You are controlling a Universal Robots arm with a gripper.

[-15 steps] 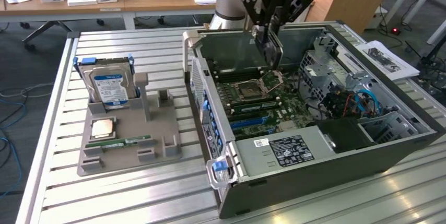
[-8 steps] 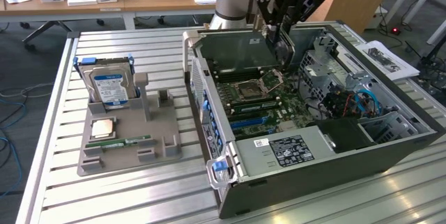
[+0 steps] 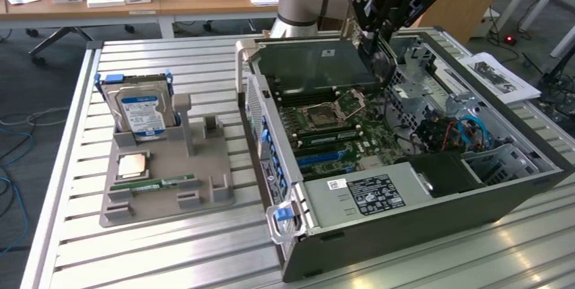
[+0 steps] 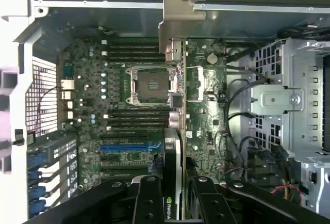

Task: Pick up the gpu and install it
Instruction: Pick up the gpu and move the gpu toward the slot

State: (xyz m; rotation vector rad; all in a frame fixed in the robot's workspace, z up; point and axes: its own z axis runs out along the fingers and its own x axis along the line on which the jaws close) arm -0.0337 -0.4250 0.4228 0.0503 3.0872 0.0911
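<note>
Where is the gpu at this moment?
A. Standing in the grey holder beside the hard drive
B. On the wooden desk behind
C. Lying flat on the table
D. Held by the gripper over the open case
D: the gripper is clamped on the gpu, which hangs above the motherboard of the open case.

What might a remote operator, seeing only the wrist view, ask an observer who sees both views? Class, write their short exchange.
Operator: I see the thin, flat, dark grey-black gpu card edge-on, held by the gripper. Is it seated?
Observer: It looks unseated; its broad face hangs above the green motherboard in the open grey metal computer case.
Operator: What stands outside the case?
Observer: A silver hard drive with a blue-white label, upright in a grey plastic holder on the slatted metal table.
</note>
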